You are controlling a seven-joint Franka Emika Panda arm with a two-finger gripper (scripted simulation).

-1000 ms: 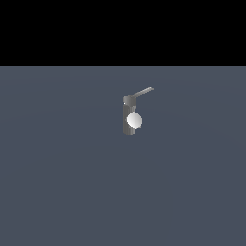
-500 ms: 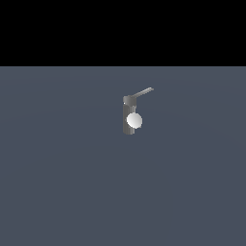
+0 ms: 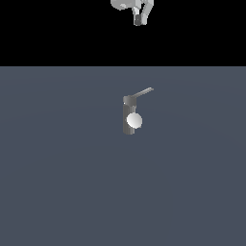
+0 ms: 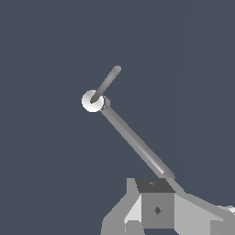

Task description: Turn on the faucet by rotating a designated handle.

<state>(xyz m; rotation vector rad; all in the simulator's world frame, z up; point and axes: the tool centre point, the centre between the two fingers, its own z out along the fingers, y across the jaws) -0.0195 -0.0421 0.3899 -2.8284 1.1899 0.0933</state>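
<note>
One faucet (image 3: 129,116) is all that stands on the flat blue-grey floor (image 3: 57,182), a bit past the middle toward the exterior view's right. It's a short dark grey post, upright, with a pale round ball (image 3: 134,121) stuck on the side facing the camera. The handle (image 3: 143,92) is a thin light grey lever coming off the top of the post and pointing toward the exterior view's right, tilted slightly upward.

Way up at the top edge of the exterior view, against the black background, you can just see the gripper (image 3: 138,20). It's a whitish body with a dark tip hanging down, cut off by the frame. It sits well above the faucet, roughly over the handle, and well apart from it, touching nothing. Can't tell from that view how wide the fingers are, it's too small and half cropped.

Wrist view doesn't settle it either. The faucet (image 4: 133,142) shows up as a long grey shaft seen from above, the ball (image 4: 92,102) at its far end and the handle (image 4: 106,83) poking out past it. Grey blocky gripper parts (image 4: 156,209) fill the edge of the picture, but I can't pick out the fingers or any gap between them.
</note>
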